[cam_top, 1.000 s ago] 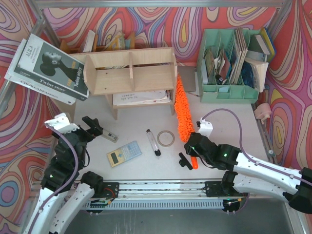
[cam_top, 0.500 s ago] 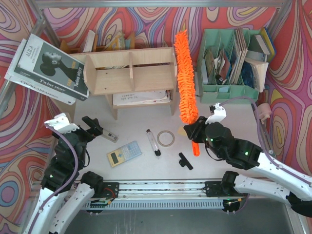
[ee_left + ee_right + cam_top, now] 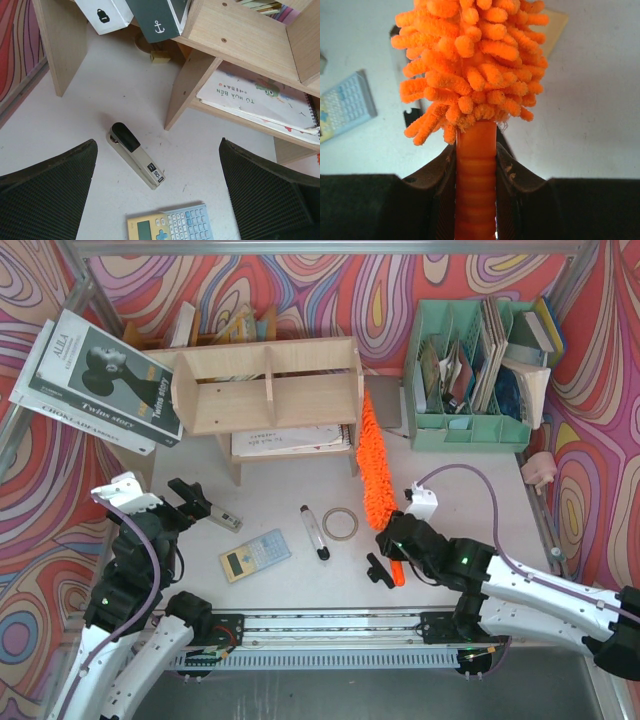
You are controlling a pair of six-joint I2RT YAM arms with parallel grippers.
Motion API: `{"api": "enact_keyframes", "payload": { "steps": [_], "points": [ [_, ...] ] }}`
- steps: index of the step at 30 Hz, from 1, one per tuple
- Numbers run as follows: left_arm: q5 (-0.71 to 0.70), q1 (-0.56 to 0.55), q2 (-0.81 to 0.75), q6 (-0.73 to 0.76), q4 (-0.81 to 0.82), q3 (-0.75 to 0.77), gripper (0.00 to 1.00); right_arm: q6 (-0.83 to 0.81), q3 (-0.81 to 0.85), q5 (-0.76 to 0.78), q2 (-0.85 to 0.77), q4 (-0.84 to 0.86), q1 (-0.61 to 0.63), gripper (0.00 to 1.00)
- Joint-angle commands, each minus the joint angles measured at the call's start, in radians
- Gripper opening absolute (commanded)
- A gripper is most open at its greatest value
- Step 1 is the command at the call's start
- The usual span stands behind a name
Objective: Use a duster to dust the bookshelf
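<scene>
The light plywood bookshelf stands at the back middle, seen close up as a leg and shelf board in the left wrist view. The orange duster lies low, its shaggy head along the shelf's right side, tip near the right upright. My right gripper is shut on its ribbed orange handle; both fingers press its sides. My left gripper is open at the near left, holding nothing, its pads wide apart above the table.
A stapler, a calculator, a marker pen and a tape ring lie in front of the shelf. A black clip sits by the right gripper. A green file organiser stands back right, books back left.
Half a second ago the duster stood raised, its head reaching above the shelf's top right corner. It has swung back down to lie beside the shelf's right side. The left arm has not moved.
</scene>
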Motion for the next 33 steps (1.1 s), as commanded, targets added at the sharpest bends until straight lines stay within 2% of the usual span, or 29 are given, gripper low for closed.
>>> {"api": "enact_keyframes", "payload": {
  "steps": [1,4,11,16,26,33],
  "points": [
    [0.005,0.006,0.005,-0.01,-0.006,-0.001,0.98,0.051,-0.038,0.02,0.005,0.055,-0.006,0.0],
    [0.003,0.005,0.005,-0.011,-0.005,-0.001,0.98,0.05,-0.024,0.029,0.028,0.034,-0.006,0.0],
    [0.002,0.006,0.009,-0.013,-0.006,-0.002,0.98,-0.06,0.173,0.122,0.001,-0.039,-0.006,0.0],
    [0.003,0.005,0.012,-0.014,-0.007,-0.001,0.98,-0.09,0.235,0.103,-0.02,-0.033,-0.006,0.0],
    [0.005,0.005,0.016,-0.014,-0.006,-0.003,0.98,0.039,0.026,-0.06,0.046,0.09,-0.005,0.0],
    [0.012,0.004,0.02,-0.013,-0.007,-0.001,0.98,0.1,-0.102,-0.031,0.108,0.129,-0.006,0.0]
  ]
}}
